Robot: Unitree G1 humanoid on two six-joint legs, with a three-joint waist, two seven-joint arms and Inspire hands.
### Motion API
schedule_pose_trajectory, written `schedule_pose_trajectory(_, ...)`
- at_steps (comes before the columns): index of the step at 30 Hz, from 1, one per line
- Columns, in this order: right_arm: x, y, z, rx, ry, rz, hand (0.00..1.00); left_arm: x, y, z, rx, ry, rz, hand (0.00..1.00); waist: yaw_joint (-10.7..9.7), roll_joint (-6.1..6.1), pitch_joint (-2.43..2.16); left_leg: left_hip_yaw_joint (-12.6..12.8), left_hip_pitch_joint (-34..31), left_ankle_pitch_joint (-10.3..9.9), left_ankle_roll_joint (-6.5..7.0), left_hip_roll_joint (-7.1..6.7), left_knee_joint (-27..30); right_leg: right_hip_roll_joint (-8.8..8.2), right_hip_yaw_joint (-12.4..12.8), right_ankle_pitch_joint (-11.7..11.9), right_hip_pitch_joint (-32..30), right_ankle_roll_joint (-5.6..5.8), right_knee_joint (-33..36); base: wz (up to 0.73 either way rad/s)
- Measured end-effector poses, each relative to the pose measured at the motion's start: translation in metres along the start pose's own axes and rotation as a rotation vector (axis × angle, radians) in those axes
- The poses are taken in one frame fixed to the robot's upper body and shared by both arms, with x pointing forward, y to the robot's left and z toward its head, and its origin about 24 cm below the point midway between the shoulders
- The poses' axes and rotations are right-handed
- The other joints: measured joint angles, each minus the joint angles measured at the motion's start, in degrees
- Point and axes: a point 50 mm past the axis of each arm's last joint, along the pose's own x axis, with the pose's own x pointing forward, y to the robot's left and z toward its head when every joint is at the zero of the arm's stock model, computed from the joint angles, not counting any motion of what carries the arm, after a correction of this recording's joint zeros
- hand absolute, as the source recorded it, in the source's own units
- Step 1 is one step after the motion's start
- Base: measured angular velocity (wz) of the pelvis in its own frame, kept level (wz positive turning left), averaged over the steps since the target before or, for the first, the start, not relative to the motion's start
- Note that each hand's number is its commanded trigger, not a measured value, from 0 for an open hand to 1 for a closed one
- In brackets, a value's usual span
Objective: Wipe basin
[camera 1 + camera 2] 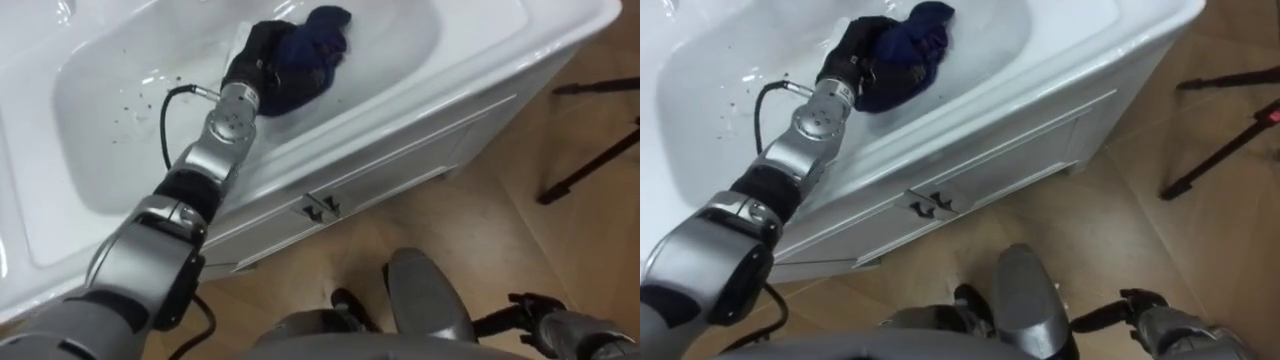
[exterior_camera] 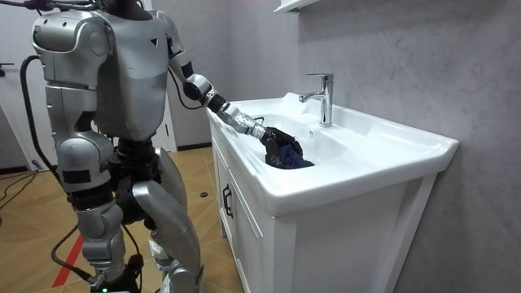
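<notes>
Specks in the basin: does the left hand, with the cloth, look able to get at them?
Probably yes. The left hand holds the cloth inside the basin, and the specks lie on the basin's floor to its left, with only bare white surface between them.

left arm reaching forward and down; left hand [image 1: 258, 60] clenched

Grey plaster wall [image 2: 407, 49]; pale wooden floor [image 1: 500, 230]; white vanity cabinet [image 2: 248, 236].
</notes>
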Motion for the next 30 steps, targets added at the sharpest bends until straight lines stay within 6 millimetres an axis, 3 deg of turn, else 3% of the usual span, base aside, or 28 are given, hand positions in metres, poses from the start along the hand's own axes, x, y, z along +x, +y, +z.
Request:
schedule_pose_trajectory(8, 0.0, 0.0, 0.009, -0.078, -0.033, -0.037, 0.0, 0.007, 0.033, 0.007, 0.3, -0.067, 0.105, 1.0, 0.0, -2.5, 0.91, 2.2, -2.3, -0.6, 0.05, 1.47, 2.2, 1.17, 1.5, 1.1, -2.1, -0.48, 0.6, -0.16)
schedule_pose_trajectory(10, 0.0, -0.001, 0.01, -0.083, -0.034, -0.055, 0.0, 0.009, 0.041, 0.006, 0.375, -0.07, 0.136, 1.0, 0.0, -2.49, 0.9, 2.2, -3.8, -1.8, -0.21, 2.96, 4.9, 2.15, 1.3, 1.5, -2.8, -0.82, 0.6, -0.16)
schedule_pose_trajectory(17, -0.001, 0.0, 0.007, -0.087, -0.046, -0.082, 0.0, 0.012, 0.071, 0.003, 0.654, -0.073, 0.203, 1.0, 1.0, -2.34, 0.81, 2.3, -6.9, -2.7, -0.81, 5.59, 8.7, 4.1, 1.3, 2.8, -4.5, -1.72, 0.5, -0.1)
schedule_pose_trajectory(24, -0.001, -0.001, 0.006, -0.09, -0.045, -0.092, 0.0, 0.008, 0.097, -0.016, 0.815, 0.033, 0.223, 1.0, 1.4, -2.51, 0.83, 2.4, -6.8, -2.9, -1.72, 6.57, 10.0, 4.57, 1.4, 2.6, -4.6, -2.88, 1.8, -0.03)
schedule_pose_trajectory(30, -0.001, -0.001, 0.005, -0.09, -0.042, -0.113, 0.0, -0.001, 0.113, -0.036, 0.953, 0.131, 0.223, 1.0, 1.5, -3.52, 0.72, 1.9, -7.3, -3.0, -2.73, 6.94, 11.4, 4.86, 1.2, 1.9, -4.9, -3.63, 3.4, 0.03)
